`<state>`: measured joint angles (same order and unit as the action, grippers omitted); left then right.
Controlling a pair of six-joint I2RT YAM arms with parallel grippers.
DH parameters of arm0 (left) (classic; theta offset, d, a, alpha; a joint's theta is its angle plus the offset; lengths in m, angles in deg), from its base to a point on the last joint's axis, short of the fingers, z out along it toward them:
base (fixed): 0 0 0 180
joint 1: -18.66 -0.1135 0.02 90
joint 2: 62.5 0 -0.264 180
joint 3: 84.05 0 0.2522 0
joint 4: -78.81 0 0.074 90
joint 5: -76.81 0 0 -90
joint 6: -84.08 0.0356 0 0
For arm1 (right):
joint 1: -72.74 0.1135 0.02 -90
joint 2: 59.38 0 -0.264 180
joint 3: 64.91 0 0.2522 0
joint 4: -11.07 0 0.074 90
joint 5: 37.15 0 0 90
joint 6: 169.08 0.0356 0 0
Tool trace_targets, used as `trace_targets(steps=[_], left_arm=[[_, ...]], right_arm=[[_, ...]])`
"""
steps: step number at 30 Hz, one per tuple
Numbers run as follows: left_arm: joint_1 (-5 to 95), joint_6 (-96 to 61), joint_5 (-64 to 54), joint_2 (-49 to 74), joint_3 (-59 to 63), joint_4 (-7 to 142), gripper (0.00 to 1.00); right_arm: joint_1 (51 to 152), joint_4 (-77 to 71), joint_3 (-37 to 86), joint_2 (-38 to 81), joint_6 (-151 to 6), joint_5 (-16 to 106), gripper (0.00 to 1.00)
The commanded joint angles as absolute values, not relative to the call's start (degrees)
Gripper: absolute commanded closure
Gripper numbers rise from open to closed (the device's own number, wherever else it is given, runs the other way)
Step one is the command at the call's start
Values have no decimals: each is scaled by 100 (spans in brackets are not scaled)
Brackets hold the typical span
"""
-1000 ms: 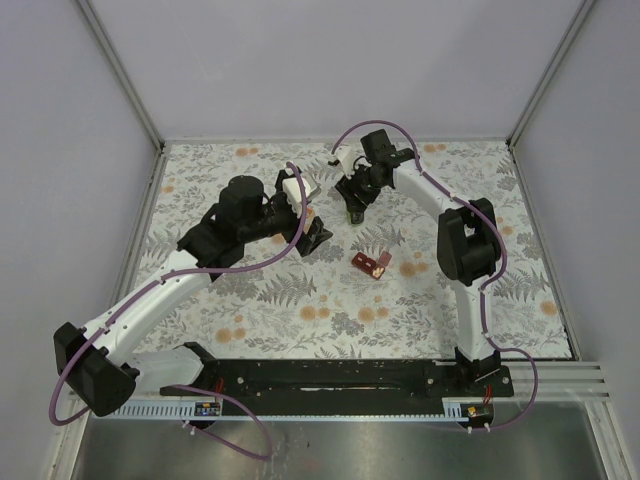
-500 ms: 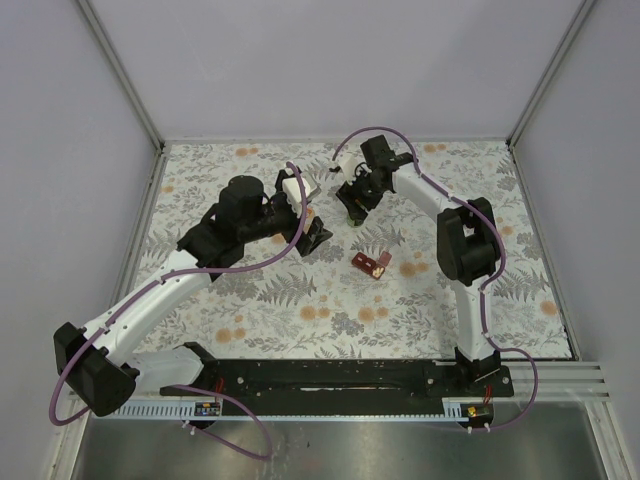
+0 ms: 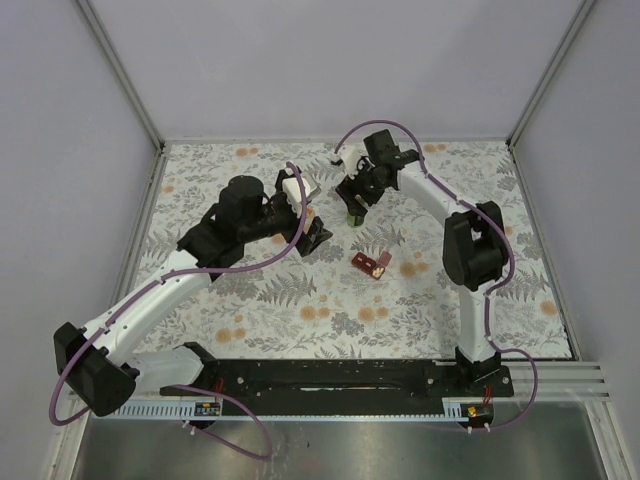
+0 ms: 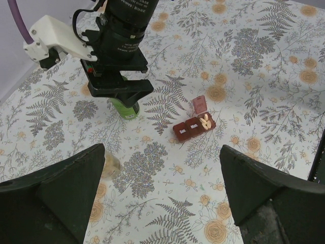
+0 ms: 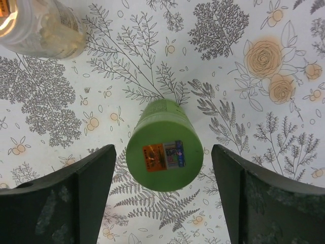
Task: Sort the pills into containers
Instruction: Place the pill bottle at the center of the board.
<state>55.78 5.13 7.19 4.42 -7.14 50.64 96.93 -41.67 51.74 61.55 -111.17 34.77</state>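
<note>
Right gripper (image 5: 162, 201) wide open, straddling upright green bottle (image 5: 165, 152) on table (image 5: 284, 127), gaps both sides. Best centre first, descend, then close low on the body. Left gripper (image 4: 162, 198) fully open, empty, pill box (image 4: 194, 126) ahead

Bright, even light with soft shadows; wrist views sharp mid-frame, blurred at near edges

pills (image 4: 205, 121) in pill box (image 4: 189, 128), bottle (image 5: 164, 152) behind it
</note>
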Motion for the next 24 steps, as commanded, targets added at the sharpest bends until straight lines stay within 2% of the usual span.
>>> trace_targets(steps=[1,13,24], left_arm=[[5548,542,738,377,-736,5345,1],[5531,454,501,500,-666,5319,1],[5198,366,237,588,-973,5714,1]], right_arm=[[9735,-3978,5177,5611,-10975,3413,14],[9735,-3733,4747,4523,-10782,3404,9],[9726,-3653,3359,2967,-10624,3773,8]])
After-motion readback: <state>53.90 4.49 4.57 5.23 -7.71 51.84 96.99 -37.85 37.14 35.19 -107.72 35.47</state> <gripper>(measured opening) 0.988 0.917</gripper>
